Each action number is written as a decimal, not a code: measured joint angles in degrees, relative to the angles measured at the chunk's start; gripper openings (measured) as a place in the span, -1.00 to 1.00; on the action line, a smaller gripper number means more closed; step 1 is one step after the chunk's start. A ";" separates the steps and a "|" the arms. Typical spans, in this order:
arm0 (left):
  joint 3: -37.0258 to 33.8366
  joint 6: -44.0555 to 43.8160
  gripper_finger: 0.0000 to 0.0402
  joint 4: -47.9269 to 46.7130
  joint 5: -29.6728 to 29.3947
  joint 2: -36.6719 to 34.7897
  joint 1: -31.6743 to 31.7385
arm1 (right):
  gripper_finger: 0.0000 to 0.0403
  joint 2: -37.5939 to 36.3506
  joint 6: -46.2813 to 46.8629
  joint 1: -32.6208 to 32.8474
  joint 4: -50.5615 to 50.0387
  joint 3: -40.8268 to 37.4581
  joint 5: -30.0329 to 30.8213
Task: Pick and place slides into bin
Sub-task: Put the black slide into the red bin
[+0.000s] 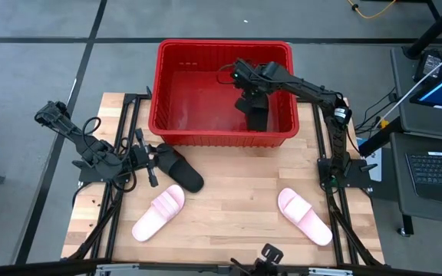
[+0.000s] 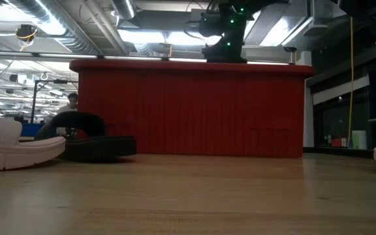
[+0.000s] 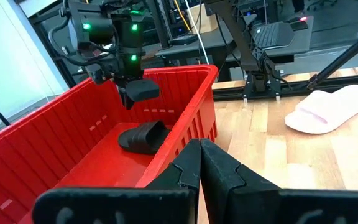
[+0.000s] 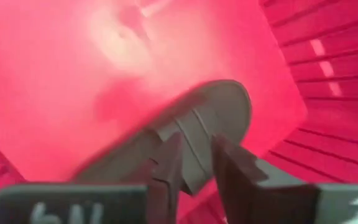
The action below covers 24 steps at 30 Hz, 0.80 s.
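While the red bin takes its first black slide, the drop step looks about finished. That slide lies on the bin floor right below the right gripper, whose fingers look narrowly parted and empty. Next call, I'd judge: lift clear and go for the other black slide. Left gripper is pinched together, empty, beside the other black slide.

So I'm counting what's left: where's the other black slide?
In the high view, the black slide lies on the table left of centre, just below the red bin, beside the left gripper.
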 joint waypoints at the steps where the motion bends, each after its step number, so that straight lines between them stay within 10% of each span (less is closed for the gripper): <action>1: 0.00 0.00 -0.98 -0.01 0.00 0.00 -0.02 | -0.65 0.00 -0.01 0.03 1.01 -0.29 -0.72; 8: 0.00 1.63 -0.98 -0.03 -0.15 -0.24 -0.02 | -0.96 -0.02 0.84 1.23 7.21 -1.94 -1.77; 24: 0.00 2.35 -0.98 -5.01 0.06 -6.17 -1.68 | -0.95 -14.59 7.22 9.98 26.16 -20.27 3.83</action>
